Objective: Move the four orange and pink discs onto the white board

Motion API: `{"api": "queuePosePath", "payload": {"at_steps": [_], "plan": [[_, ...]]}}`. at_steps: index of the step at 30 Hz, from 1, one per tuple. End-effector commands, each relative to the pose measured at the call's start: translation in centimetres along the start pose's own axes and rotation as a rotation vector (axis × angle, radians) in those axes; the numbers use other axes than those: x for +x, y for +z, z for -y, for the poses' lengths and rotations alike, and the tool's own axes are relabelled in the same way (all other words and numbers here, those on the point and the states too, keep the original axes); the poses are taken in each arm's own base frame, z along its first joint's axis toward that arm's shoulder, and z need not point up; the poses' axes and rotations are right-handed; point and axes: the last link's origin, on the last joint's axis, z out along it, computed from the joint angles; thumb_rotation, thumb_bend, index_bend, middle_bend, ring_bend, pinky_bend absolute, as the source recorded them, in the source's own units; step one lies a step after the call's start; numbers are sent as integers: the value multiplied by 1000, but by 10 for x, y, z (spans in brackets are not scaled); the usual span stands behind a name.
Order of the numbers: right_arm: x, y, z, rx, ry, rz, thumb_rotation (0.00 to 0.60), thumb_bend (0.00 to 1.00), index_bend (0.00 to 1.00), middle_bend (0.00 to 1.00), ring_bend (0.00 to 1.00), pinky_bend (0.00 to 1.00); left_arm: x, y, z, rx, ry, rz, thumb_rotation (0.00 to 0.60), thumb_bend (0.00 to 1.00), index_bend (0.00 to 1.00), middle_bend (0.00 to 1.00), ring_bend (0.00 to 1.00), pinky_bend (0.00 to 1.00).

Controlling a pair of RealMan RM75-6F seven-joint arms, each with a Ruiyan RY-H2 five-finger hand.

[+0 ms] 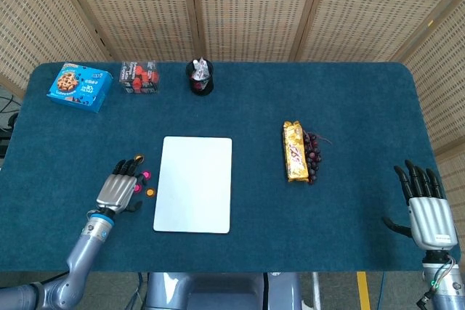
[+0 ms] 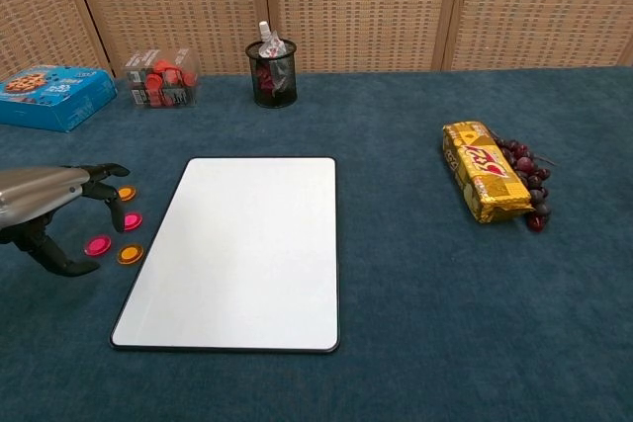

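Four small discs lie left of the white board (image 1: 194,184) (image 2: 237,249): an orange disc (image 2: 126,193) (image 1: 139,157) farthest back, a pink disc (image 2: 132,220) (image 1: 146,175), another pink disc (image 2: 97,245), and an orange disc (image 2: 130,255) (image 1: 150,192) nearest the front. My left hand (image 1: 120,188) (image 2: 49,200) hovers over the left side of the group, fingers spread and curved down, holding nothing. In the head view it covers a small part of the left pink disc. My right hand (image 1: 429,208) shows only in the head view, at the table's near right corner, with its fingers apart and empty.
A blue cookie box (image 1: 80,86), a clear box of red pieces (image 1: 139,77) and a black mesh cup (image 1: 200,78) stand along the back edge. A gold snack bar (image 1: 293,151) and dark grapes (image 1: 313,156) lie right of the board.
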Motion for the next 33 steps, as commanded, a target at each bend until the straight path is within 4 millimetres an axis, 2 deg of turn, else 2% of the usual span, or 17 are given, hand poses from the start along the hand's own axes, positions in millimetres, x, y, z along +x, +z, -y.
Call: {"api": "queuePosePath", "payload": {"at_steps": [1, 20, 23, 28, 33], "plan": [[0, 0, 0, -1, 3, 2, 600, 0, 0, 0, 0, 0, -3, 3, -2, -4, 9, 4, 600, 292, 392, 0, 0, 0], [0, 1, -1, -9, 18, 13, 600, 0, 0, 0, 0, 0, -12, 18, -15, 8, 26, 21, 600, 297, 399, 0, 0, 0], [0, 1, -1, -9, 21, 14, 600, 0, 0, 0, 0, 0, -14, 19, -16, 16, 25, 24, 600, 300, 424, 0, 0, 0], [0, 1, -1, -11, 24, 16, 600, 0, 0, 0, 0, 0, -15, 20, -16, 24, 29, 27, 600, 318, 529, 0, 0, 0], [0, 2, -2, -13, 30, 19, 600, 0, 0, 0, 0, 0, -8, 18, -15, 23, 16, 14, 600, 323, 546, 0, 0, 0]]}}
